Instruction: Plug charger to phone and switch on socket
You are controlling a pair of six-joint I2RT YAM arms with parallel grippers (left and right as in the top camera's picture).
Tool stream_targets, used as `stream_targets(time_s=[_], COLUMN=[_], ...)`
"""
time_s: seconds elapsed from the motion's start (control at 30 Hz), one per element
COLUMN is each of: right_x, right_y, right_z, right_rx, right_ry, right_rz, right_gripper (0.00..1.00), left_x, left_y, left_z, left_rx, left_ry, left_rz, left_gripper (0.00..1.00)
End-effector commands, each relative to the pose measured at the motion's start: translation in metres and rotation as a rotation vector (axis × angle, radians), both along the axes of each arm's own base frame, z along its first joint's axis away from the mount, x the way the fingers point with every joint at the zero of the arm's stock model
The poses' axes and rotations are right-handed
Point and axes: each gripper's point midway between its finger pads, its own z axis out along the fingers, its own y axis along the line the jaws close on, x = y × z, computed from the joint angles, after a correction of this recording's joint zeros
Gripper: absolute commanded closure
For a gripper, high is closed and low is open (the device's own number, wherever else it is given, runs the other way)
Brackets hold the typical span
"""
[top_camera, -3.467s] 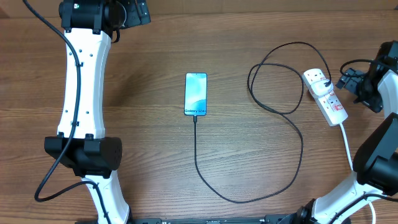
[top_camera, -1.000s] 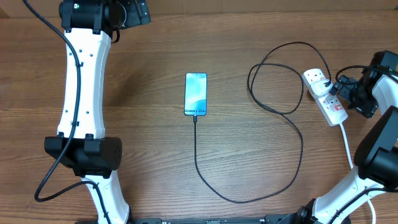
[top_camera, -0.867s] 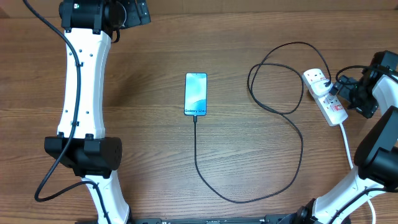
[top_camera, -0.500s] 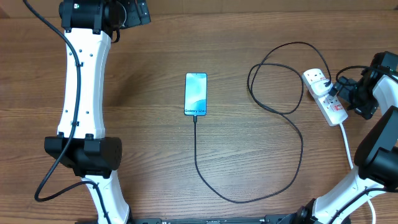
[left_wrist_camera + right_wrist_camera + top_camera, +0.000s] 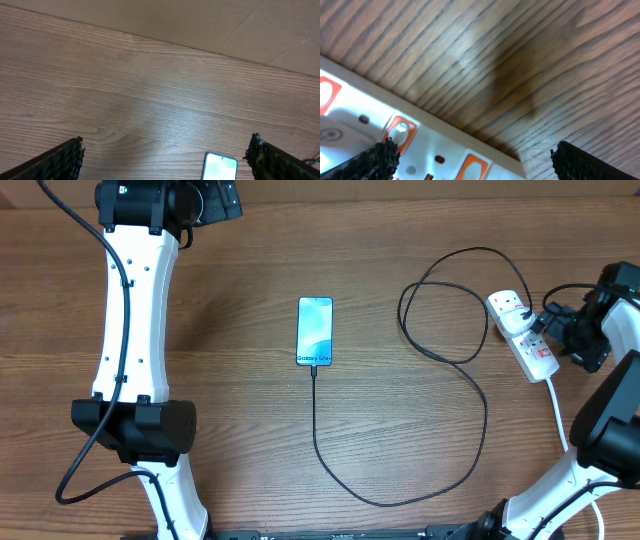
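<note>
The phone point(image 5: 314, 331) lies face up mid-table, its screen lit; its top end also shows in the left wrist view point(image 5: 220, 168). The charger point(image 5: 485, 415), a thin black cable, meets the phone's bottom edge, loops across the table and ends at a white plug point(image 5: 527, 315) on the socket point(image 5: 521, 333). My right gripper point(image 5: 547, 319) hovers open at the socket's right side. Its wrist view shows the white socket point(image 5: 367, 107) with orange-red switches point(image 5: 400, 131) below the spread fingers point(image 5: 587, 161). My left gripper point(image 5: 165, 161) is open above bare wood, at the far left point(image 5: 222, 200).
A thick white cord point(image 5: 556, 415) runs from the socket toward the front right, beside my right arm's base point(image 5: 610, 445). My left arm point(image 5: 132, 320) stretches along the table's left side. A cardboard wall point(image 5: 200, 20) stands behind the table.
Over the last seconds my right gripper moved down at the socket's side. In the last second nothing has visibly shifted. The left arm stays still.
</note>
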Motion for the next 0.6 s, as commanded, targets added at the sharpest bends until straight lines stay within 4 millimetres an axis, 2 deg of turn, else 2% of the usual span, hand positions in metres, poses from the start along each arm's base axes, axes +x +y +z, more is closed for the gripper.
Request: stream_targets(time_s=[0.0,0.17,0.57], right_x=[0.009,0.005,0.016], right_y=[-0.021,-0.026,-0.006], right_z=[0.031,0.024,0.004], right_rx=[-0.056,-0.042,0.033], right_ry=[-0.076,-0.070,-0.076], right_rz=[-0.048,-0.085,-0.042], right_gripper=[0.00,0.00,0.00], left_x=[0.001,0.001,0.001], left_y=[-0.002,-0.002,-0.002], left_z=[-0.005,-0.005,-0.005], left_rx=[-0.001,-0.001,-0.001], left_ry=[0.010,0.010,0.010], left_rz=[0.010,0.010,0.010], left_gripper=[0.00,0.00,0.00])
